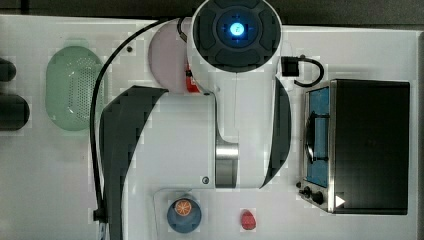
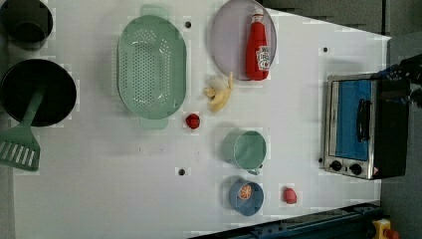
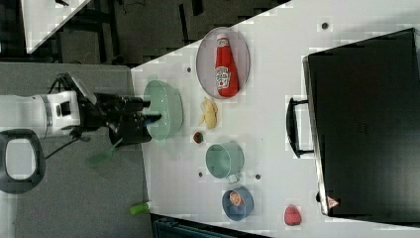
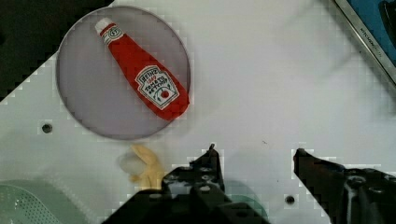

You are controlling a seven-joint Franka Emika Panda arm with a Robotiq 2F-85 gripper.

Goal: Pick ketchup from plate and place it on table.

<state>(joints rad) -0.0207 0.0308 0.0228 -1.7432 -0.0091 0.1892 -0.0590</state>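
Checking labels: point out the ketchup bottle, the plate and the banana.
ketchup bottle (image 4: 149, 84), wrist view, on its label.
plate (image 4: 88, 98), wrist view, bare surface beside the bottle.
banana (image 2: 220, 97), left view, on the peel.

The arm (image 3: 29, 116) reaches level in the right view, its gripper (image 4: 254, 156) empty, jaws standing well apart

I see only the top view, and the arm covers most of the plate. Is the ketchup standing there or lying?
Observer: Lying flat. The ketchup rests on the plate, cap toward the left view's top.
Operator: Is something close to the plate?
Observer: A banana lies on the table, close beside the rim.
Operator: And the jaws?
Observer: The wrist view shows them open and empty, apart from the bottle.
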